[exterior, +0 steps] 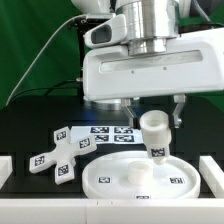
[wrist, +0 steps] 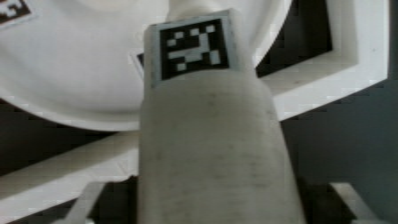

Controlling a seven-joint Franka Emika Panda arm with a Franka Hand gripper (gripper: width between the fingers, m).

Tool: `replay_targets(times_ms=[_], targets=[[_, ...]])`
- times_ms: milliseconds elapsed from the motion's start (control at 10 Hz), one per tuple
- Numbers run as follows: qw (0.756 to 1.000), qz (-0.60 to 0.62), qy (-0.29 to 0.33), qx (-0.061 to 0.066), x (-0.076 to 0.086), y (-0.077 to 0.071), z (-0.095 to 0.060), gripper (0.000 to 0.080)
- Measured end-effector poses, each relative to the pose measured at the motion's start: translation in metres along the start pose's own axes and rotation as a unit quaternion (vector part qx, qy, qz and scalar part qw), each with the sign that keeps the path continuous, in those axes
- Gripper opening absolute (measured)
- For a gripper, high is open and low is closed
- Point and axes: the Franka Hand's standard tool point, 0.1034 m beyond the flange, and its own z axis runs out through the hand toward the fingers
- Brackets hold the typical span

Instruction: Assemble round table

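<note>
- Gripper [exterior: 155, 112]: hung over the round disc with a finger on either side of the post's upper end. The fingers gripped the post.
- Short cylindrical post [exterior: 153, 133]: white and roughly upright between the fingers. Its tagged lower end was in the air above the disc, toward the exterior view's right of the hub. In the wrist view the post [wrist: 210, 140] filled the middle of the frame, with a square tag [wrist: 192, 48] at its far end.
- Large rimmed round disc [exterior: 110, 180]: lay flat on the black table [exterior: 30, 125], near the front, with a small raised hub [exterior: 135, 177] at its centre.
- Cross-shaped foot piece [exterior: 55, 155]: lay flat on the table, tagged, to the exterior view's left of the disc and apart from it.
- Marker board [exterior: 108, 132]: lay flat behind the disc.
</note>
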Motion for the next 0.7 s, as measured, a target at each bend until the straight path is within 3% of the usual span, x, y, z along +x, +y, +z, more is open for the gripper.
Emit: replay_targets(times_ms=[200,300,400,700], targets=[[0.997,-0.012,0.079,0.011,-0.018,-0.001,-0.023,0.0409],[0.992,-0.01,0.124,0.015,-0.026,-0.003,-0.023,0.0409],[0.988,-0.009,0.154,0.017,-0.034,-0.015,-0.018,0.0409],[0.992,-0.008,0.125,0.001,-0.05,-0.01,-0.002,0.0409]])
